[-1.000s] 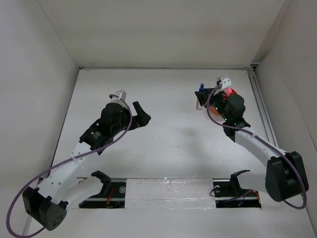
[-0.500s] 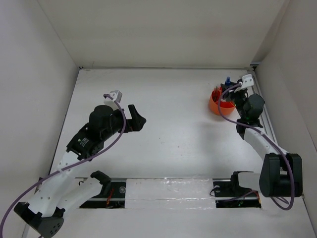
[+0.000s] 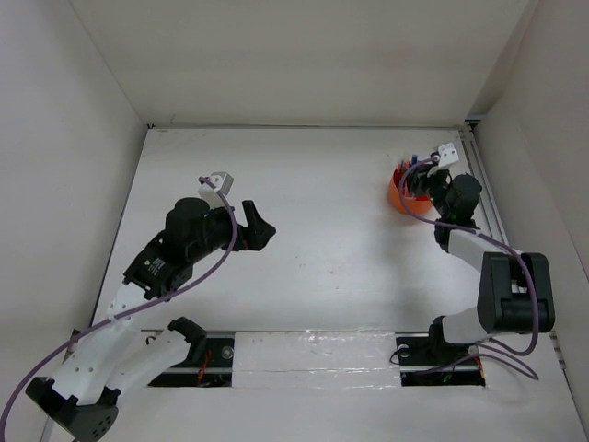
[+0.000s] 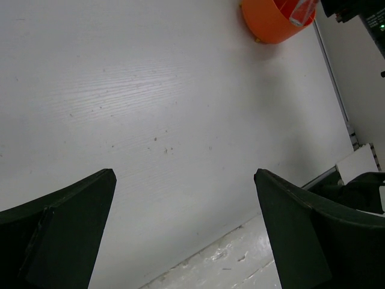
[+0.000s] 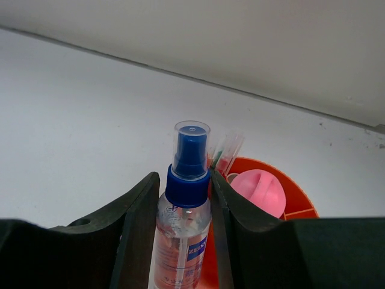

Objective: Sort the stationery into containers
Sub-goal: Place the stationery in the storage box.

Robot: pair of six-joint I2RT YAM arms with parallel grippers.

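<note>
My right gripper (image 5: 180, 211) is shut on the clear blue-capped bottle (image 5: 183, 223) and holds it upright over the near side of the orange tub (image 5: 289, 192). The tub holds a pink-capped cylinder (image 5: 258, 191) and thin red pens (image 5: 225, 153) standing up. In the top view the tub (image 3: 409, 199) sits at the far right, with the right gripper (image 3: 425, 170) above it. My left gripper (image 3: 258, 226) is open and empty at mid-left above bare table. In the left wrist view the tub (image 4: 271, 24) shows at the top edge.
A white wall rises just behind the tub (image 5: 240, 42). A rail runs along the table's right edge (image 3: 488, 203). The arm bases and a taped strip (image 3: 313, 350) lie along the near edge.
My right gripper, still holding the bottle, drew back toward the right and then shifted slightly left over the orange tub. My left arm rose a little and its gripper turned slightly.
</note>
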